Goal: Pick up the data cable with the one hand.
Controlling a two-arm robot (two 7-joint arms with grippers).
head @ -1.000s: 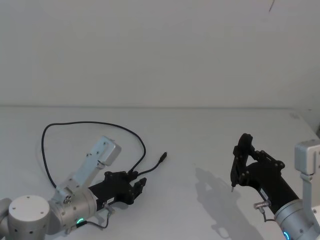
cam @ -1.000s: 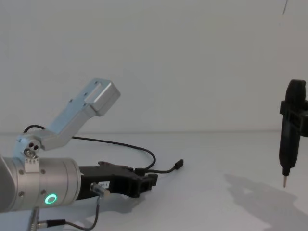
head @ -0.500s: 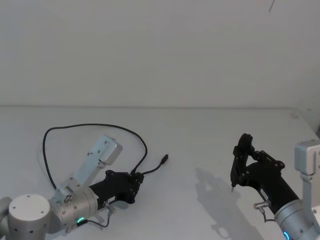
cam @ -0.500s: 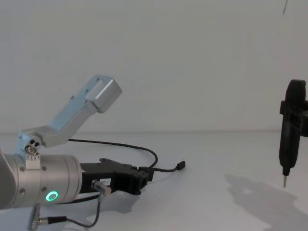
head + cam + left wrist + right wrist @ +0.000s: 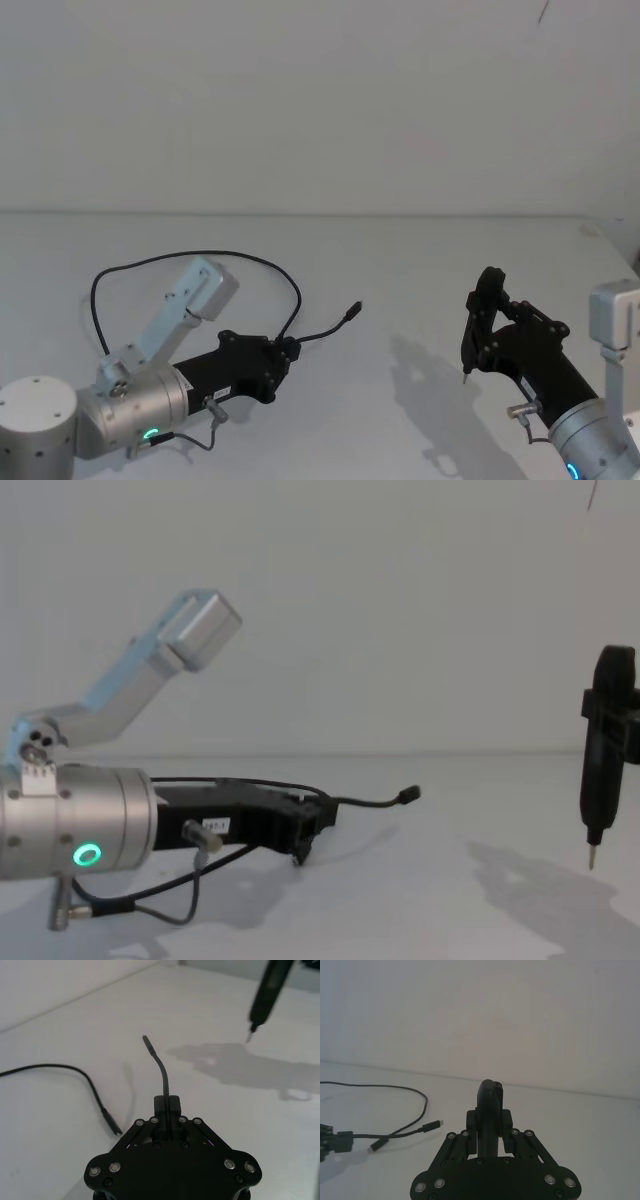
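Left gripper (image 5: 316, 820): flat, matte black, two-fingered; it is clenching the data cable (image 5: 230, 256) a little behind one plug; it is hovering off the white table (image 5: 400, 260), throwing a shadow beneath.
Mount: a smooth, thick silver cylinder (image 5: 70, 820) is carrying a glowing green ring light (image 5: 85, 856); an angled silver bracket (image 5: 150, 670) is rising from it.
Data cable: thin, round, black; one short length is sticking forward in the air, ending in a small plug (image 5: 408, 796); the second plug (image 5: 376, 1146) is lower by the gripper's fingers; the long run is looping back across the table on the robot's left.
Right gripper (image 5: 490, 330): black linkage fingers are gripping an upright black rod (image 5: 596, 800) with a thin pale tip; it is hanging above the table on the right, well apart from the cable.
Writing: a small white label (image 5: 213, 826) is showing on the left gripper body; its digits are too small to read surely.
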